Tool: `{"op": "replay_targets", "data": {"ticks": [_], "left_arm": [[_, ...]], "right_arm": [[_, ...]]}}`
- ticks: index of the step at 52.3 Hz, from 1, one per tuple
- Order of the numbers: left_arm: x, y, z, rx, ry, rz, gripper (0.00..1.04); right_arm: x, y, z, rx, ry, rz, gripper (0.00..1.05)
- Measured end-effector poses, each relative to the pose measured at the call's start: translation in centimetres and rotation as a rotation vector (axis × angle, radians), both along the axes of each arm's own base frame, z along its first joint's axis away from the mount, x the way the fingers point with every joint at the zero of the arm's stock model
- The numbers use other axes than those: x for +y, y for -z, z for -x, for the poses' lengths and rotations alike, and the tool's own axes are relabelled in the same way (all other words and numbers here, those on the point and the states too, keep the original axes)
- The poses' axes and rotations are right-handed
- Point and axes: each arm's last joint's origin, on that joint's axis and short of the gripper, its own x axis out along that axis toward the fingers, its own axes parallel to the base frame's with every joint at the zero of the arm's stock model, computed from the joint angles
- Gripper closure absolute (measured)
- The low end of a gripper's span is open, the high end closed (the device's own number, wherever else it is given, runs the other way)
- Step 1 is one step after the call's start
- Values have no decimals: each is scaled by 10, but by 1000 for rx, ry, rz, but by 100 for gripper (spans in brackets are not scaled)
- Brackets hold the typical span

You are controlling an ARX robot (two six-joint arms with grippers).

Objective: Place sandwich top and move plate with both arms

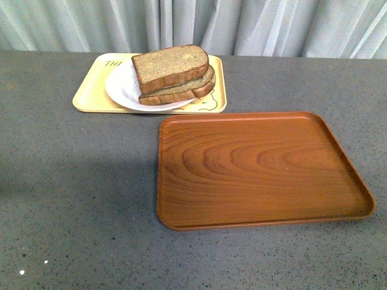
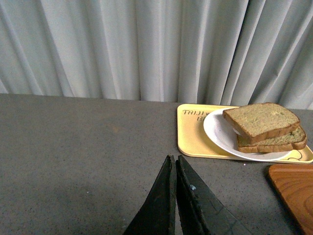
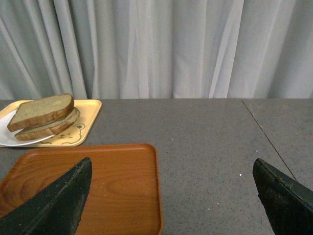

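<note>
The sandwich top, a brown wholemeal slice, lies on another slice on the round white plate. The plate sits on the yellow tray at the back left of the table. Neither arm shows in the front view. In the left wrist view my left gripper is shut and empty, low over the grey table, short of the yellow tray, the plate and the top slice. In the right wrist view my right gripper is open wide and empty, above the brown tray's near edge; the top slice lies far off.
A large brown wood-grain tray lies at centre right of the grey table, just in front of the yellow tray. It also shows in the right wrist view and in the left wrist view. A pale curtain hangs behind the table.
</note>
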Motion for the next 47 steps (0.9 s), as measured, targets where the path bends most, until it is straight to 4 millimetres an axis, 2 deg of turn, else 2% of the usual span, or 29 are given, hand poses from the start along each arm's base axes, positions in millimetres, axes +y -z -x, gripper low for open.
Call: {"op": "replay_targets", "data": {"ticks": [47], "left_arm": [[0, -3, 24, -14, 0, 0, 103]], "right_arm": [[0, 0, 0, 0, 0, 0, 9]]}}
